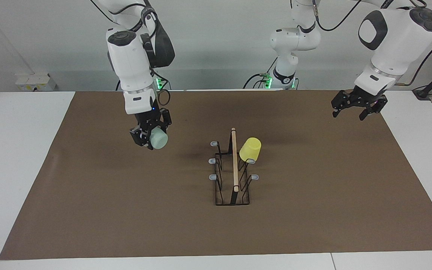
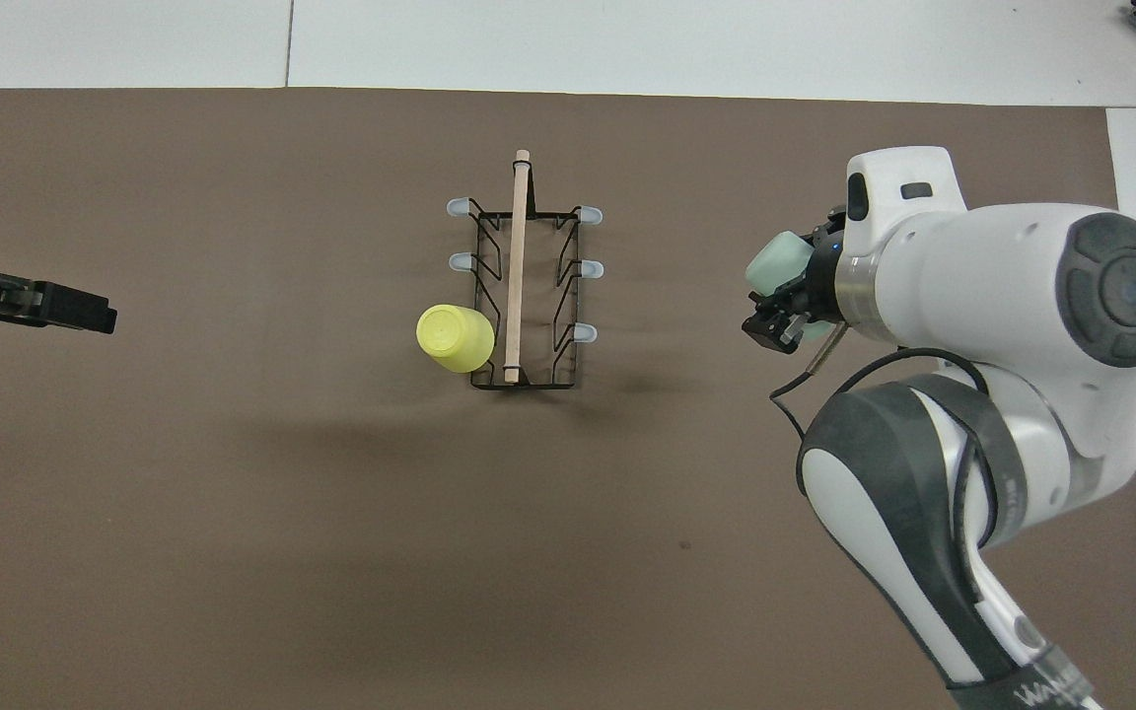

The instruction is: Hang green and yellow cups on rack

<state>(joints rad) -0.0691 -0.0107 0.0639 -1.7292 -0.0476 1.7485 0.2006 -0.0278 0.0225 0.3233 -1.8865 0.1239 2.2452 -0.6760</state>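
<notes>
Green cup [image 1: 159,140] pinched in my right gripper [image 1: 149,135], left of frame centre, above the mat [image 1: 126,210].
Yellow cup [image 1: 250,149] hangs on rack [image 1: 234,176], centre; my left gripper [image 1: 355,111] spread, upper right.

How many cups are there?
2. The yellow cup hangs upside down on the rack, on its side toward the left arm. The green cup is held up in the air by the right tool.
</notes>
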